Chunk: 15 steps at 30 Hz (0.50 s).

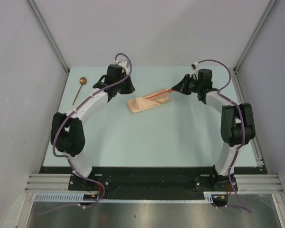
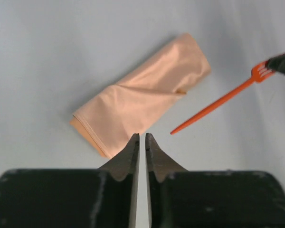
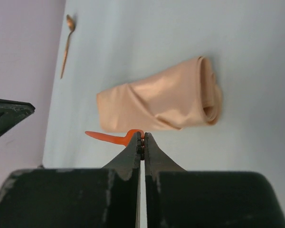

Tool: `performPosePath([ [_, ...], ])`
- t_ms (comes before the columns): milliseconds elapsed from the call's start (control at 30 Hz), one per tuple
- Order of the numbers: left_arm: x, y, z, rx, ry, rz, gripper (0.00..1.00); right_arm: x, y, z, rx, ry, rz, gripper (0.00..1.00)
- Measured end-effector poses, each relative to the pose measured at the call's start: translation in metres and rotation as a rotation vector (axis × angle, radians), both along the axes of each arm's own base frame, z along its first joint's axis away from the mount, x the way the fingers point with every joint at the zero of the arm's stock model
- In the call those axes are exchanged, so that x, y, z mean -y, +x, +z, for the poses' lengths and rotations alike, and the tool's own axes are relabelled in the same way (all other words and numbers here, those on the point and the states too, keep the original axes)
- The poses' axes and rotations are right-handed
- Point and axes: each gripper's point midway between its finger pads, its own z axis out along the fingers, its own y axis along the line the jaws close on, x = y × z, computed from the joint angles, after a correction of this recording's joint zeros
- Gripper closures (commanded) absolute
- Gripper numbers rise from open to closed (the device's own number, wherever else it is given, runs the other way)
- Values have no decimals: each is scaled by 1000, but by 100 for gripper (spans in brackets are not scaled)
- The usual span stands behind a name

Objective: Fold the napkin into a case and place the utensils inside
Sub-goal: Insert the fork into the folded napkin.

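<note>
Right hand [image 3: 142, 138] pinches fork [image 3: 109, 137] above case [image 3: 161, 102].
</note>
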Motion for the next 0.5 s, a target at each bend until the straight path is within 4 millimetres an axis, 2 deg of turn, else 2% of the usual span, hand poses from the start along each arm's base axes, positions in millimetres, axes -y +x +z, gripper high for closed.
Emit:
performPosePath([
  [67,-10,20,-16,-45,-70,62,94,2,22,-12,4,-32,-17,100],
  [133,-12,32,-44,-115,-113,97,95,4,41,-21,19,-59,-29,100],
  [233,-8,34,-94,-239,-139,117,97,7,58,-32,28,-95,-40,100],
  [333,-5,31,-126,-325,-152,131,98,11,68,-41,31,-128,-48,100],
  [400,-7,31,-136,-354,-159,144,98,12,69,-47,27,-145,-49,100],
  [500,-13,36,-136,-354,-173,161,98,13,76,-53,26,-167,-45,100],
])
